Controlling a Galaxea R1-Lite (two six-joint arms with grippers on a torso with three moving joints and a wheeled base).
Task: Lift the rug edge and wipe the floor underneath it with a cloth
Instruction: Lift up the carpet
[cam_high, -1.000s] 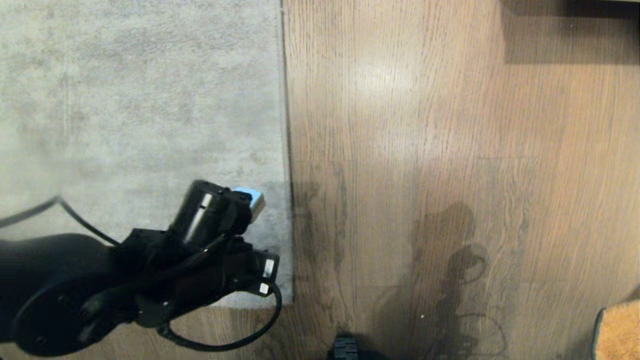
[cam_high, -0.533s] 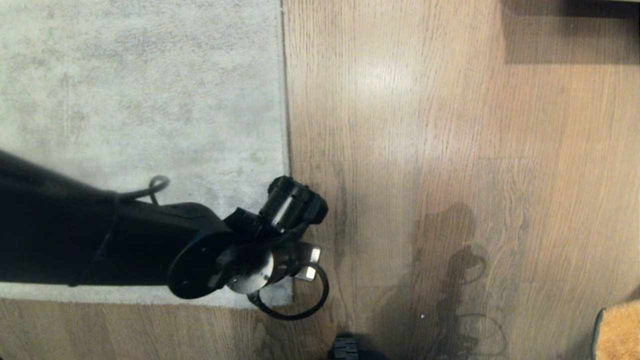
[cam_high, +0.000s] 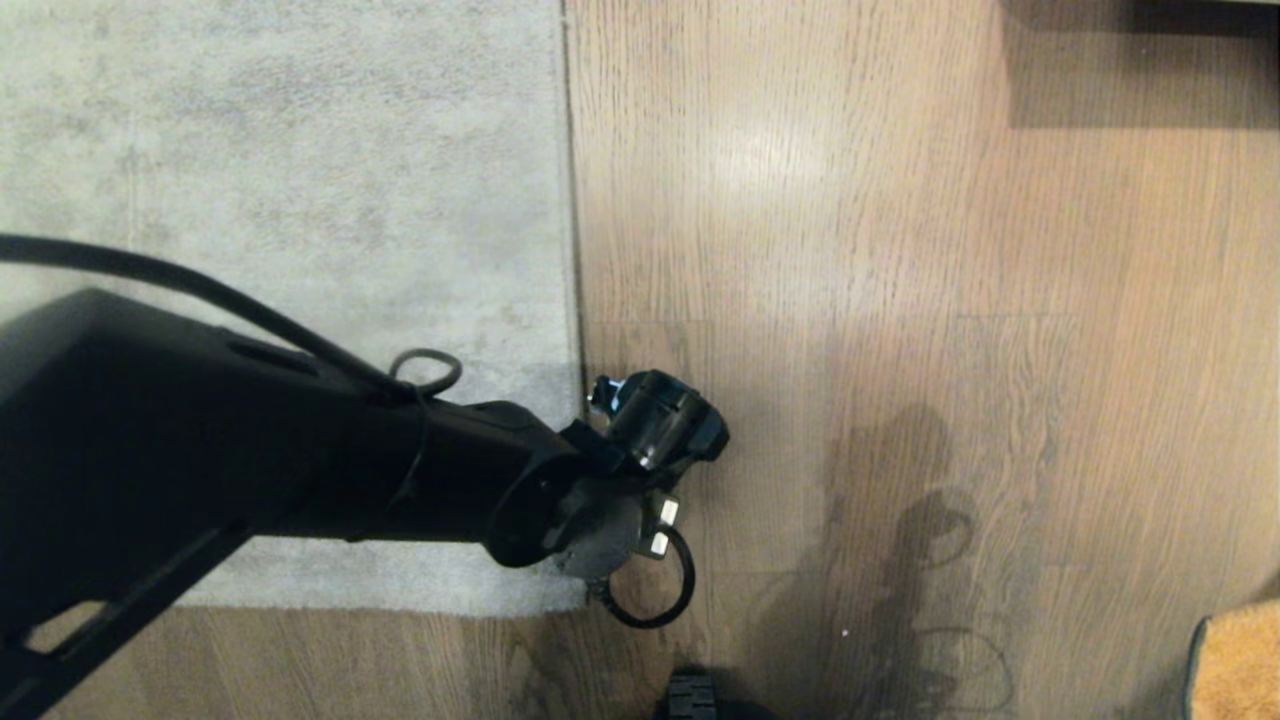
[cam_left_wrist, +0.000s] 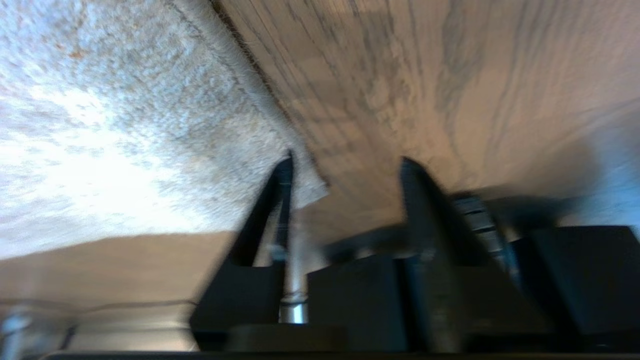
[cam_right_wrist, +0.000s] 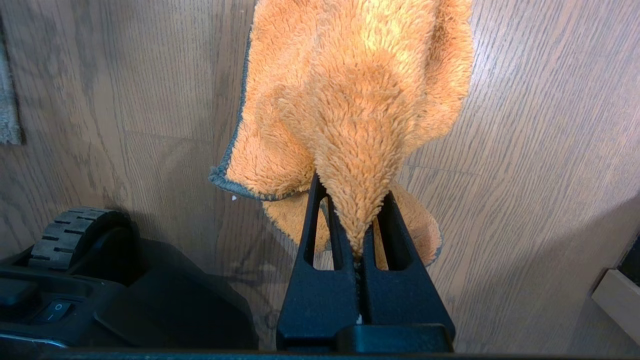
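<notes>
A robot looks down at a pale grey rug lying flat on the floor (cam_high: 900, 250), brown wood-grain planks. The rug edge (cam_high: 572, 250) runs straight up the middle of the head view, ending in a near corner (cam_high: 578, 598). The left arm reaches across the rug, and its wrist hangs over the border near that corner. In the left wrist view the left pincer (cam_left_wrist: 345, 167) has its two fingers parted, one over the rug's corner (cam_left_wrist: 312, 187) and one over bare planks; the view is blurred, so whether a finger touches the pile is hard to say. It holds nothing.

The right pincer (cam_right_wrist: 356, 200) is clamped tight on a bunched fold of the cloth (cam_right_wrist: 357, 100), orange and fuzzy with a dark trim, held out to the robot's right.

The step in hand appears to be reaching for the rug edge. Next, the left fingers likely need to straddle the border and pinch it before lifting.
</notes>
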